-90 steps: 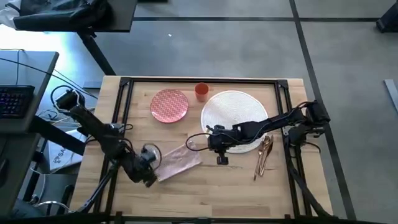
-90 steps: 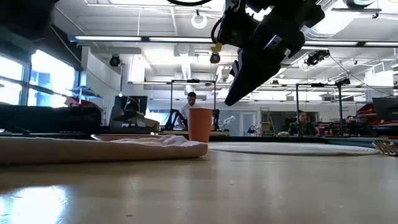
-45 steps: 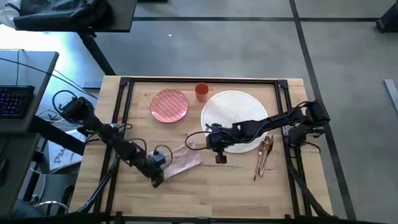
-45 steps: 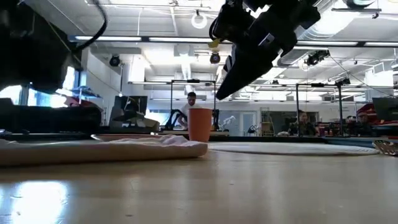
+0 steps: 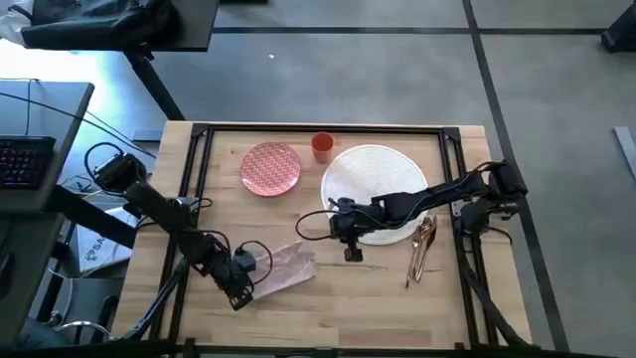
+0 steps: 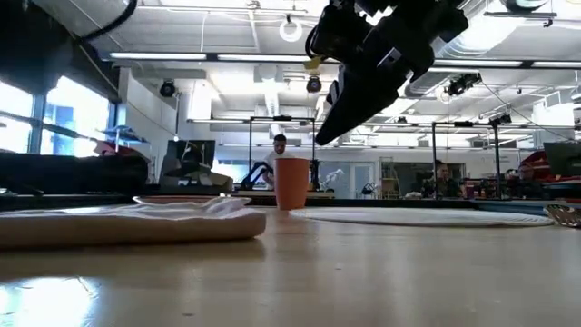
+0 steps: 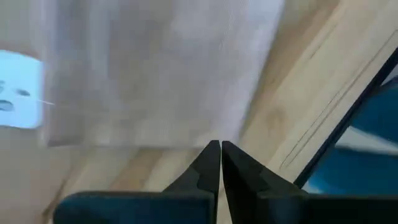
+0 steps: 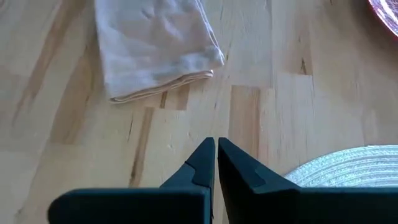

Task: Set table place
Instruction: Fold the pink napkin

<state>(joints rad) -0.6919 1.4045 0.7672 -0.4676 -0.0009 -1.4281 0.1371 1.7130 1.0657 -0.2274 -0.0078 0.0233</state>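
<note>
High view: left gripper (image 5: 241, 288) seen low over desk (image 5: 328, 308), at napkin's (image 5: 283, 269) near-left end. Right gripper (image 5: 350, 251) held just off placemat (image 5: 373, 174) edge; napkin to its left, cutlery (image 5: 422, 249) to right.

Low view: cup (image 6: 291, 183) stood beyond napkin.

Wrist views: both jaws pressed together, nothing pinched; napkin ahead of each.

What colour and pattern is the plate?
The plate is red with a fine pale pattern, seen best in the high view.
</note>
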